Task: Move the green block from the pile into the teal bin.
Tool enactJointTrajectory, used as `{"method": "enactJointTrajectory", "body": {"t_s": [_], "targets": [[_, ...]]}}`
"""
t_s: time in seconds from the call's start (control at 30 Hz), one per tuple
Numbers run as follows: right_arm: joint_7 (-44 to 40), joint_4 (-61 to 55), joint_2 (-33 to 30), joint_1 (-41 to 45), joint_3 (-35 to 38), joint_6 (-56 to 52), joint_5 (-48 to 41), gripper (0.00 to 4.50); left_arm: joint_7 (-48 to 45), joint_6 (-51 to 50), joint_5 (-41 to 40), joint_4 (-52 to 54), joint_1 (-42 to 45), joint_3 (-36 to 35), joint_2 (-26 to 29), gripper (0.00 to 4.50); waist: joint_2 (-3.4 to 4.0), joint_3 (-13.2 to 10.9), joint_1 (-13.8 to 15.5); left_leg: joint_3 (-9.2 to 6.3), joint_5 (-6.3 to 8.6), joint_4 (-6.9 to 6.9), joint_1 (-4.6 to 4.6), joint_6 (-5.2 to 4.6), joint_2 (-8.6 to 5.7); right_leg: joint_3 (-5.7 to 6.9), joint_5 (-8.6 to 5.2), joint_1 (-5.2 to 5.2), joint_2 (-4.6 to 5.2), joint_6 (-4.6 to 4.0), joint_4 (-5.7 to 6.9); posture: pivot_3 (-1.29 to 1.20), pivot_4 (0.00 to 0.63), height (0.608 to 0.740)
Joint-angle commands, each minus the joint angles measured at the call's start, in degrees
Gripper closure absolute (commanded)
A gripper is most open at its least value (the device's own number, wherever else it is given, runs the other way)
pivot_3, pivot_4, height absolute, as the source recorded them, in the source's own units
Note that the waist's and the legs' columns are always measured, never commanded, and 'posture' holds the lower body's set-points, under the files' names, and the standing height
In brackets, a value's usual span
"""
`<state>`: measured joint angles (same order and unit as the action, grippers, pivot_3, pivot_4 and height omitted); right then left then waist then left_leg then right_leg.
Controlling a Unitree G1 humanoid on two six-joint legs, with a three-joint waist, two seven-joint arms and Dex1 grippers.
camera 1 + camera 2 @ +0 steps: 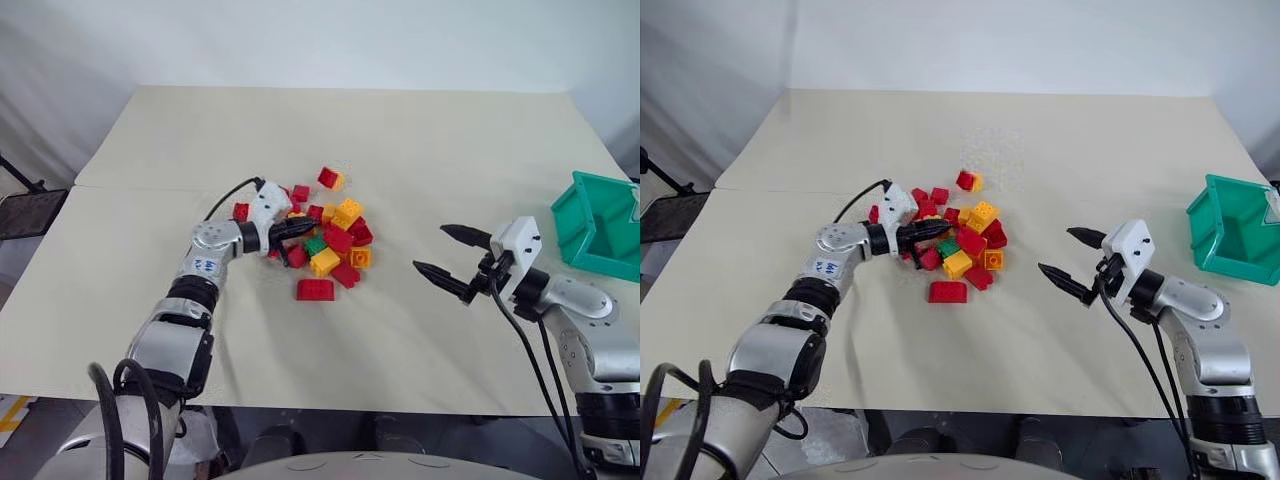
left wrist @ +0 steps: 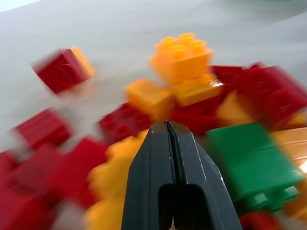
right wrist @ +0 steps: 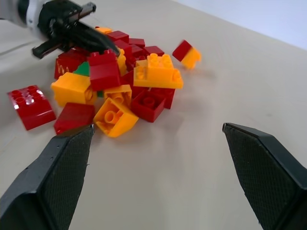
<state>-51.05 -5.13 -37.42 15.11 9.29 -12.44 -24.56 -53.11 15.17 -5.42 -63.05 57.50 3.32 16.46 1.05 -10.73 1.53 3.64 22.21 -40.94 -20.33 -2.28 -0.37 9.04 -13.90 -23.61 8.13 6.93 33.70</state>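
Tabletop – left claw [image 1: 303, 229] pinched shut, empty, reaching level into the pile [image 1: 330, 240]; right claw [image 1: 450, 254] gapes wide, empty.

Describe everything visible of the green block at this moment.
The green block is a small dark-green plastic toy brick, glossy, roughly square. It lies within the pile of red and yellow bricks on the table, partly hidden by neighbouring bricks that press against it. The left gripper, shut, pokes in just beside it without holding it.
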Motion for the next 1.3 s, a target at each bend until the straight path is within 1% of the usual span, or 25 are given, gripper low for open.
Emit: {"method": "enactJointTrajectory", "body": {"t_s": [0.03, 0.23, 0.3, 0.37, 0.47, 0.67, 0.73, 0.8, 0.83, 0.87, 0.93, 1.1, 1.2, 1.27, 1.3], "targets": [[-0.2, -0.5, 0.2, 0.9, 0.5, 1.3, -0.2, 0.00, -4.8, -0.1, 0.1, 4.1, -2.7, 1.2, -1.8, 4.48, 0.00, 0.0, -0.2, 0.01, 0.00, 0.01, 0.00, 0.00, 0.00, 0.00, 0.00, 0.00, -0.01, 0.00, 0.00, 0.00, 0.150, 0.740], [0.0, 0.1, 0.5, 1.5, 0.4, 1.8, 0.4, 0.00, -8.2, -2.1, 0.0, 10.8, -6.1, 2.4, -5.1, 4.48, 0.00, 0.0, 0.3, -0.02, 0.01, -0.05, 0.01, -0.03, 0.01, 0.00, 0.02, 0.07, 0.03, 0.03, -0.01, 0.00, 0.150, 0.740], [0.1, -0.1, 0.7, 1.5, 0.4, 1.8, 0.4, 0.00, -9.5, -3.1, -0.8, 14.0, -7.2, 2.2, -5.3, 4.48, 0.00, 0.0, 0.3, -0.04, 0.01, -0.10, 0.02, -0.07, -0.01, 0.00, 0.04, 0.12, 0.06, 0.08, -0.02, 0.00, 0.150, 0.740], [0.1, -0.1, 0.8, 1.4, 0.4, 2.0, 0.4, 0.00, -10.8, -5.0, -1.7, 18.7, -9.2, 2.0, -4.5, 4.48, 0.00, 0.0, 0.1, -0.03, 0.02, -0.10, 0.02, -0.09, -0.01, -0.02, 0.05, 0.12, 0.07, 0.08, -0.02, 0.00, 0.150, 0.740], [-0.1, 0.4, 0.7, 1.8, 0.3, 2.2, 0.4, 0.00, -11.1, -7.6, -2.6, 23.9, -11.4, 1.3, -2.3, 4.48, 0.00, 0.0, -0.2, -0.01, 0.02, -0.07, 0.04, -0.09, 0.03, -0.02, 0.05, 0.10, 0.05, 0.08, -0.01, 0.00, 0.150, 0.740], [-1.2, 1.9, 0.4, 3.1, 0.1, 2.3, 0.6, 0.00, -9.7, -12.4, -4.4, 30.5, -13.3, -1.3, 2.6, 4.48, 0.00, 0.0, -0.4, -0.03, 0.02, -0.09, 0.11, -0.08, 0.07, -0.12, 0.05, 0.08, 0.03, 0.07, 0.05, 0.00, 0.150, 0.740], [-1.9, 2.3, 0.1, 3.4, 0.1, 2.3, 0.5, 0.00, -10.0, -17.2, -4.9, 34.8, -14.7, -2.0, 5.8, 4.48, 0.00, 0.0, -0.3, -0.09, 0.02, -0.10, 0.09, -0.09, 0.06, -0.13, 0.05, 0.08, 0.04, 0.07, 0.04, 0.00, 0.150, 0.740], [-2.9, 2.5, -0.3, 3.4, 0.1, 2.1, 0.4, 0.00, -12.2, -26.8, -7.9, 42.3, -17.8, -2.9, 10.4, 4.48, 0.00, 0.0, -0.3, -0.15, 0.03, -0.08, 0.08, -0.08, 0.06, -0.13, 0.05, 0.05, 0.05, 0.06, 0.04, 0.00, 0.150, 0.740], [-3.4, 2.5, -0.5, 3.4, 0.1, 1.9, 0.2, 0.00, -13.4, -30.5, -10.0, 46.2, -19.8, -3.7, 12.7, 4.10, 0.00, 0.0, -0.4, -0.24, 0.03, -0.06, 0.08, -0.08, 0.06, -0.13, 0.05, 0.03, 0.05, 0.07, 0.04, 0.00, 0.150, 0.740], [-3.7, 2.6, -0.5, 3.4, 0.0, 1.7, 0.2, 0.00, -14.5, -33.4, -11.6, 49.6, -21.8, -4.4, 15.0, 3.89, 0.01, 0.0, -0.4, -0.34, 0.03, -0.04, 0.08, -0.08, 0.06, -0.15, 0.05, 0.01, 0.05, 0.07, 0.03, 0.00, 0.150, 0.740], [-4.1, 2.7, -0.5, 3.5, 0.0, 1.6, 0.3, 0.00, -15.2, -35.2, -13.8, 54.2, -24.9, -6.3, 18.1, 3.29, 0.02, 0.0, -0.6, -0.44, 0.03, -0.03, 0.07, -0.07, 0.06, -0.16, 0.05, 0.00, 0.05, 0.07, 0.01, 0.00, 0.150, 0.740], [-4.1, 2.3, -0.2, 3.6, -0.3, 1.0, 0.3, 0.00, -13.4, -33.9, -15.4, 57.7, -28.4, -10.5, 21.7, 1.71, 0.02, 0.0, 0.0, -0.61, 0.04, -0.16, 0.04, -0.07, 0.02, -0.08, 0.05, 0.10, 0.13, 0.06, 0.03, 0.00, 0.150, 0.740], [-5.0, 1.6, -0.7, 3.1, -0.3, 0.0, -0.3, 0.00, -15.4, -35.9, -18.2, 60.5, -33.0, -14.7, 26.2, 0.76, 0.02, 0.0, -0.4, -0.59, 0.04, -0.12, 0.05, -0.06, 0.02, -0.10, 0.05, 0.07, 0.14, 0.06, 0.04, 0.00, 0.150, 0.740], [-5.5, 2.0, -1.2, 3.2, -0.1, 0.0, -0.3, 0.00, -15.7, -36.8, -19.4, 62.0, -35.7, -16.1, 28.2, 0.09, 0.04, 0.0, -0.8, -0.57, 0.06, -0.03, 0.07, -0.02, 0.05, -0.09, 0.02, 0.01, 0.12, 0.01, 0.04, 0.00, 0.150, 0.740], [-5.6, 2.3, -1.3, 3.3, 0.0, 0.2, -0.1, 0.00, -15.3, -36.9, -19.7, 62.5, -36.2, -16.1, 28.3, 0.04, 0.06, 0.0, -1.0, -0.56, 0.07, -0.01, 0.07, -0.01, 0.06, -0.08, 0.01, 0.00, 0.11, 0.00, 0.04, 0.00, 0.150, 0.740]]}}
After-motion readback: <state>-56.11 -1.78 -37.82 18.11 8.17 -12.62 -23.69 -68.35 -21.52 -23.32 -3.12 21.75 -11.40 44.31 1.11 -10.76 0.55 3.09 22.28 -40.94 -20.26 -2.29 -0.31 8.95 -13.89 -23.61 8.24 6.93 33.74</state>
